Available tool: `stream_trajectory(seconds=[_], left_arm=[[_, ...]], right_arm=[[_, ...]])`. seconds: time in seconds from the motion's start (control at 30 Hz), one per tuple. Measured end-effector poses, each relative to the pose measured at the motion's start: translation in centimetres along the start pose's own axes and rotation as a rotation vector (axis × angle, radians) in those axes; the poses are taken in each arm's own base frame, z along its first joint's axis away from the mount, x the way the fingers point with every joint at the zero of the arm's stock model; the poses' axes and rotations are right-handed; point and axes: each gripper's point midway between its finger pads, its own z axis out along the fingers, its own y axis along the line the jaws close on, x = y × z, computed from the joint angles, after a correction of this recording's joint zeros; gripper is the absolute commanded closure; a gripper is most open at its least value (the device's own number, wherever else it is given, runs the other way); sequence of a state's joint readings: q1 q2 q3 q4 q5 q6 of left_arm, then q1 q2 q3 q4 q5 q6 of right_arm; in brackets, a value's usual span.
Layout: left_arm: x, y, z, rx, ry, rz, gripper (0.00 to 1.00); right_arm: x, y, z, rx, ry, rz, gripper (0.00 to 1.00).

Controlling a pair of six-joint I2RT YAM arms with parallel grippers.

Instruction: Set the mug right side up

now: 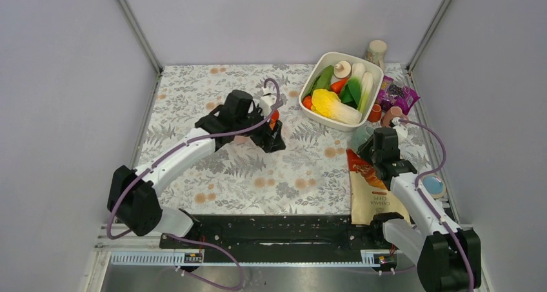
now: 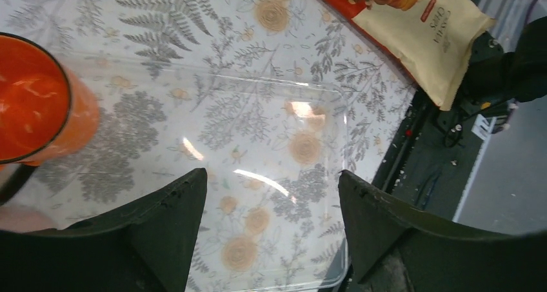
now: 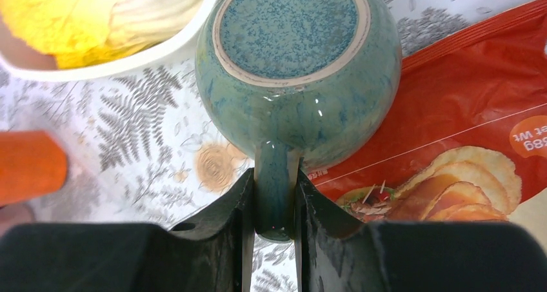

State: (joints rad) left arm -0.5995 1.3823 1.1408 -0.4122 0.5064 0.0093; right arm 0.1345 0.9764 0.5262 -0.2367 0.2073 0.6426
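Note:
The mug (image 3: 290, 66) is teal-glazed with a speckled blue base. In the right wrist view its base faces the camera and its mouth is turned away, out of sight. It sits over the edge of a red chips bag (image 3: 464, 111), next to the white dish (image 3: 129, 63). My right gripper (image 3: 274, 182) is shut on the mug's handle, one finger on each side. In the top view the right gripper (image 1: 380, 144) partly hides the mug. My left gripper (image 2: 271, 182) is open and empty over a clear plastic tray (image 2: 322, 111); in the top view it (image 1: 274, 137) is at mid-table.
An orange cup (image 2: 32, 105) stands beside the left gripper. The white dish (image 1: 329, 121) holds several vegetables at the back right. The chips bag (image 1: 371, 195) lies at the front right. A purple packet (image 1: 400, 95) and a beige cup (image 1: 376, 50) are at the back right.

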Motion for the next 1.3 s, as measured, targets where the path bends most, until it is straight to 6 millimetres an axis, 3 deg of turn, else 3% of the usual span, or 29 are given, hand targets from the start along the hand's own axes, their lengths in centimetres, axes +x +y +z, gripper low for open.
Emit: stream_trajectory(seconds=[0.13, 0.23, 0.4, 0.6, 0.77, 1.1, 1.3], left_arm=[[0.4, -1.0, 1.6, 0.061, 0.012, -0.096, 0.19], [-0.7, -2.1, 2.7, 0.118, -0.025, -0.163, 0.13], [-2.1, -3.8, 5.6, 0.232, -0.065, -0.313, 0.12], [0.1, -5.0, 9.6, 0.3, 0.027, -0.481, 0.12], [1.1, -5.8, 11.1, 0.331, 0.078, -0.567, 0.13], [-3.5, -8.6, 10.7, 0.439, 0.002, -0.539, 0.13], [-5.8, -8.7, 11.5, 0.457, -0.025, -0.522, 0.17]], right_arm=[[0.6, 1.5, -1.1, -0.097, 0.032, 0.026, 1.0], [1.4, 2.4, -2.0, -0.167, 0.059, 0.063, 1.0], [2.9, 3.6, -3.2, -0.287, 0.09, 0.162, 1.0], [2.5, 5.5, -4.9, -0.398, 0.1, 0.251, 1.0], [0.9, 7.5, -6.7, -0.503, 0.066, 0.31, 1.0], [-0.7, 10.3, -8.7, -0.645, 0.065, 0.396, 1.0], [-0.6, 11.8, -9.9, -0.719, 0.082, 0.416, 1.0]])
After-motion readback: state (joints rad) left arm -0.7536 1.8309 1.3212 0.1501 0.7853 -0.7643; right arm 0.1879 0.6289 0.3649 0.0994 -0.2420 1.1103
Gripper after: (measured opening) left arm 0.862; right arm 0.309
